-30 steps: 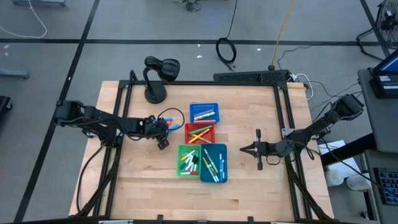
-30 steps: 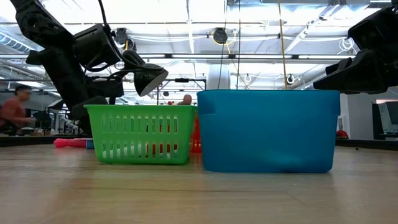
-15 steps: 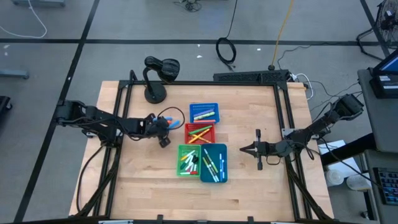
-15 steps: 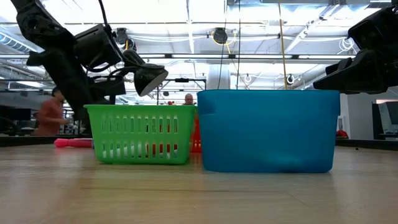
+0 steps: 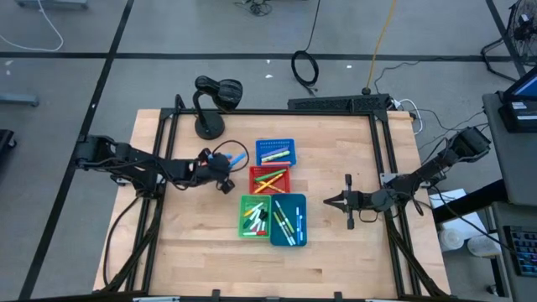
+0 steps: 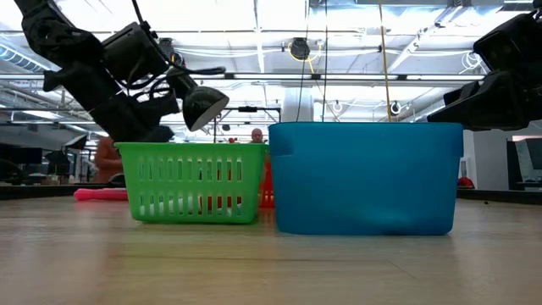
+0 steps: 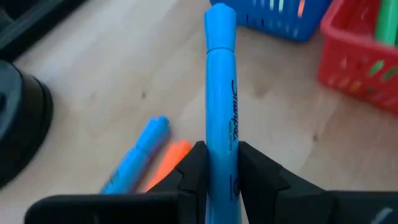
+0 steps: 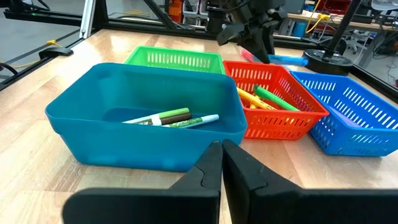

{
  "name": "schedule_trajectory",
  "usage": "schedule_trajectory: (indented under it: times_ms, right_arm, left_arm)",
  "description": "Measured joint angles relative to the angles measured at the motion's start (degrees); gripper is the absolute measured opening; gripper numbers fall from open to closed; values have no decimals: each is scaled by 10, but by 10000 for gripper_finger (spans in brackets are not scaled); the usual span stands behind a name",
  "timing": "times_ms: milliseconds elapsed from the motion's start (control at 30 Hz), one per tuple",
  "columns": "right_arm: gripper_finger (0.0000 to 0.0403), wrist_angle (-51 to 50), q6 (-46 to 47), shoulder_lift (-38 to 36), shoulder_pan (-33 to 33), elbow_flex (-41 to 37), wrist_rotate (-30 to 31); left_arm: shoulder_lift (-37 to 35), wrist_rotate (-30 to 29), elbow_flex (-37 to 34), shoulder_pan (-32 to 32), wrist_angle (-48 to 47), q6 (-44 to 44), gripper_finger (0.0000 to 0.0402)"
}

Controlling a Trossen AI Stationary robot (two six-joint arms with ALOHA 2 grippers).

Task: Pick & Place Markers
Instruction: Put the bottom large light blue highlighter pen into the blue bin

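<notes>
Left pincer (image 5: 223, 172) sits over the counter (image 5: 193, 243), just beside the red bin (image 5: 270, 179), in the high view. It is shut on a blue marker (image 5: 238, 159). The marker sticks out toward the blue bin (image 5: 276, 152). The green bin (image 5: 254, 216) and the teal bin (image 5: 289, 219) lie nearer the front, and both have markers in them. The right pincer (image 5: 333, 200) waits near the teal bin, shut and holding nothing.

From the low view, the left arm (image 6: 102, 72) reaches down behind the green bin (image 6: 190, 182). The held marker cannot be made out here. A pink marker (image 6: 97, 194) lies on the counter behind the green bin.

Through the left wrist view, the two fingers (image 7: 189, 171) squeeze the blue marker (image 7: 220, 93) near its lower end. Most of it points out ahead. Another blue marker (image 7: 138, 152) and an orange one (image 7: 168, 158) still lie on the counter below.

The right wrist view shows the right pincer (image 8: 222, 152) closed up in front of the teal bin (image 8: 146, 118).

To do this step well, the arm should probably carry the marker to the blue bin. It should stay high enough to pass over the rim. The long free end could bump a bin wall, so it should go slowly. It should let go only when the marker is right over the bin.
</notes>
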Motion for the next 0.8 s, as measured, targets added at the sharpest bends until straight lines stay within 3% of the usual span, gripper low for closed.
schedule_trajectory:
  times_ms: [467, 633, 800]
  right_arm:
    - [0, 1, 0, 0, 0, 0, 1]
    - [0, 2, -2, 0, 0, 0, 1]
    - [0, 4, -2, 0, 0, 0, 2]
  left_arm:
    - [0, -29, 1, 16, 152, 95, 69]
    - [-1, 34, 4, 37, 260, 128, 76]
    - [-1, 81, 69, 58, 176, 133, 69]
